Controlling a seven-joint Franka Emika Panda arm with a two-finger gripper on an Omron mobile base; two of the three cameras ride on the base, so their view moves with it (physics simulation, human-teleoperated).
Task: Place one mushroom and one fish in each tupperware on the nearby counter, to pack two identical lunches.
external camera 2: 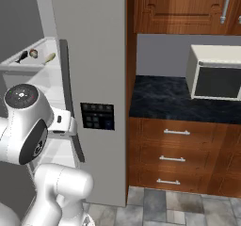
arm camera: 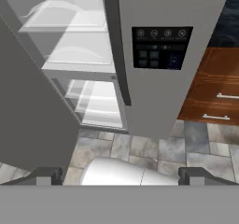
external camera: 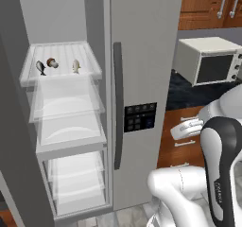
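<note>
On the top shelf of the open fridge lie a dark fish [external camera: 41,67], a red-brown capped mushroom [external camera: 52,63] and a pale fish [external camera: 75,65]. From the left they appear as the dark fish [external camera 2: 21,57], the mushroom [external camera 2: 33,53] and the pale fish [external camera 2: 49,57]. My gripper [arm camera: 121,176] is open with nothing between its fingertips [arm camera: 46,174]. It hangs low in front of the fridge, well below that shelf, pointing down at the lower shelves and floor. The black counter [external camera 2: 164,98] lies right of the fridge. The tupperware is out of view.
The fridge's left door stands open; its closed right door [external camera: 142,56] carries a long handle [external camera: 117,103] and a dark control panel [arm camera: 161,47]. A cream toaster oven [external camera 2: 216,74] sits on the counter above wooden drawers [external camera 2: 176,157]. Tiled floor [arm camera: 154,148] lies below.
</note>
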